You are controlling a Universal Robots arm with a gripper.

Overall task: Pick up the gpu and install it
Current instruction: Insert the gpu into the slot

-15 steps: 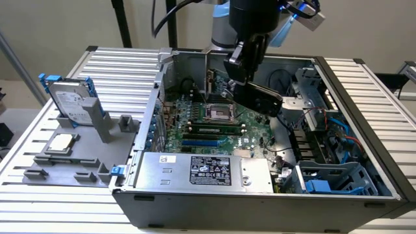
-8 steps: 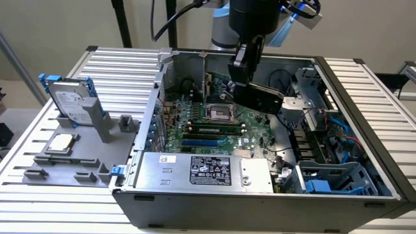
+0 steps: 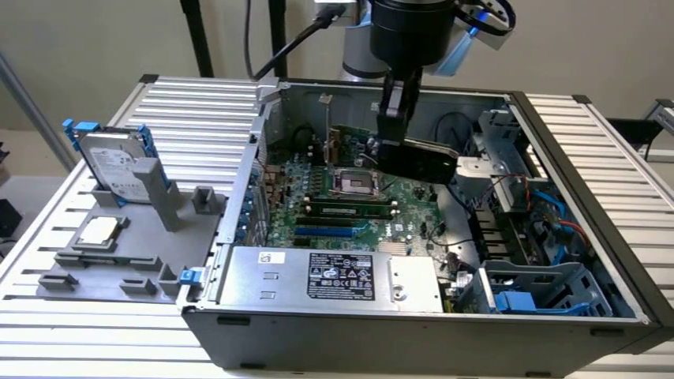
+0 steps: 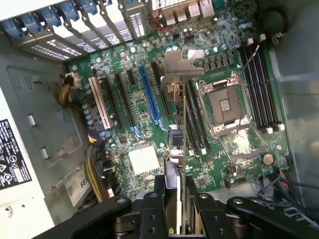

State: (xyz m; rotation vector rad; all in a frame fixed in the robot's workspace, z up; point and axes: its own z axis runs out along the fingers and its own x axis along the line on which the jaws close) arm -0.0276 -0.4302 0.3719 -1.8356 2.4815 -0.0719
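Gripper point(image 3: 394, 142), hanging in the upper middle of the exterior view, was clamped on the graphics card point(image 3: 424, 161), and in the wrist view a finger point(image 4: 204, 211) pressed against each face of the card point(image 4: 182, 164). The card stood on edge inside the open computer case point(image 3: 589, 197), above the green motherboard point(image 3: 348, 213). It hung roughly over the strip between the long blue slot point(image 4: 149, 94) and the processor socket point(image 4: 227, 105), with its metal bracket point(image 4: 177, 67) turned toward the row of slot covers. From where I stood it looked clear of the board and seated in nothing, so I took the pickup as done and the installing as under way. At the exterior view's left, the hard drive point(image 3: 110, 167) and the small chip point(image 3: 98, 230) sat on their grey tray point(image 3: 158, 260). Seating the card, I judged, would call for its lower edge squared exactly over one slot and a straight, even press.
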